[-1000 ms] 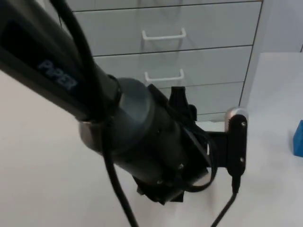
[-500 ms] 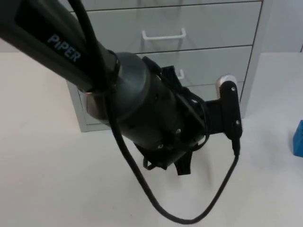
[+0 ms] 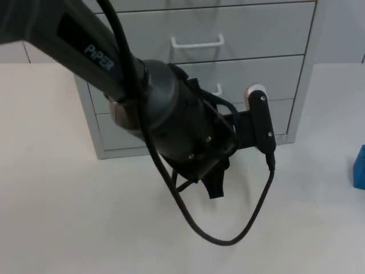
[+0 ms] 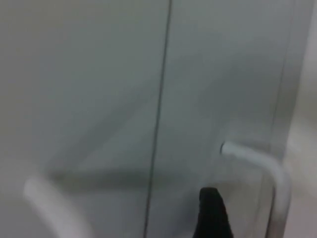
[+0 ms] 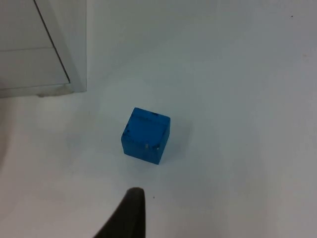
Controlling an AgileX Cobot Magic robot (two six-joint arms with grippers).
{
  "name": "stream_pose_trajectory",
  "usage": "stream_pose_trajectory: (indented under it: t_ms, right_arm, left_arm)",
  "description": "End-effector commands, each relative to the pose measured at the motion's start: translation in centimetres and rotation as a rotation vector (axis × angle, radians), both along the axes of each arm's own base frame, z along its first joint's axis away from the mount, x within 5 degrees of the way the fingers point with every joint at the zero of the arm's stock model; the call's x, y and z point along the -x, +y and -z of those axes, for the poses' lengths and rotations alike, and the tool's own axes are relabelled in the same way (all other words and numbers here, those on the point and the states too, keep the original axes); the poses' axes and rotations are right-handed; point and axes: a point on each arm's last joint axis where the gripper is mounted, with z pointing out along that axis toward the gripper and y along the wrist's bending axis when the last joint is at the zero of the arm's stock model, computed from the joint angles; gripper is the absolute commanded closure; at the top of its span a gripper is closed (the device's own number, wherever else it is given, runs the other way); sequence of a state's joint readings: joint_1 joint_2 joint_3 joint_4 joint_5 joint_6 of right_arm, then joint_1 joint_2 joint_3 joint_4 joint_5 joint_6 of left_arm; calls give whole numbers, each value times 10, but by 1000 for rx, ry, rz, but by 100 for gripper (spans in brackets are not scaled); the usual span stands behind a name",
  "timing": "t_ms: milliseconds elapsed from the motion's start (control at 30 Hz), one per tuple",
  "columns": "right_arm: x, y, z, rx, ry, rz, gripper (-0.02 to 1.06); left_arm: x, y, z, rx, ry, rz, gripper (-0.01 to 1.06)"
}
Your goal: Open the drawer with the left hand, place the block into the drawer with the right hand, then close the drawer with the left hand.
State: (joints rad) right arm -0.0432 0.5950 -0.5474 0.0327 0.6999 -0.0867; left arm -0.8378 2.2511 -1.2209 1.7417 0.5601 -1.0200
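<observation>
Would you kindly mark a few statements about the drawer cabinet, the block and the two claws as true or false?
1. All visible drawers of the cabinet are shut. True.
2. The blue block is already inside a drawer. False: it sits on the white table, beside the cabinet.
3. The left claw is close to a white drawer handle. True.
4. The right claw grips the block. False: it hangs apart from it.
5. The block is red. False: blue.
</observation>
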Motion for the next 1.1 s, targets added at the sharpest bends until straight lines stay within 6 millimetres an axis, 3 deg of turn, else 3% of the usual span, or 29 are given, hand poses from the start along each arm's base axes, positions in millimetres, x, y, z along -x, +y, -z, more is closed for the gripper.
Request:
stream_pose_trajectory:
  t_ms: [0,133,267,400,567,800,1067]
  right_arm:
    - [-1,0,-1,-9,-15,8,1]
    - [-1,0,-1,-9,-15,8,1]
    - [-1,0,-1,-9,-15,8,1]
    - [-1,0,-1,-9,-20,8,1]
    - [-2,0,-2,-15,-32,13,1]
    - [-2,0,-2,-15,-33,13,1]
    - [-2,-1,-2,-12,-33,13,1]
  left_arm:
    - [-5,-3,0,0,-19,-9,50]
    - [-8,-4,11,-29,-18,-5,51]
    - [-8,0,18,-65,-33,-27,63]
    - [-10,4,16,-108,-61,-57,105]
    - [-2,4,19,-170,-1,-56,105]
    - [33,-3,18,-190,220,-57,105]
    - [73,-9,6,-159,285,-35,105]
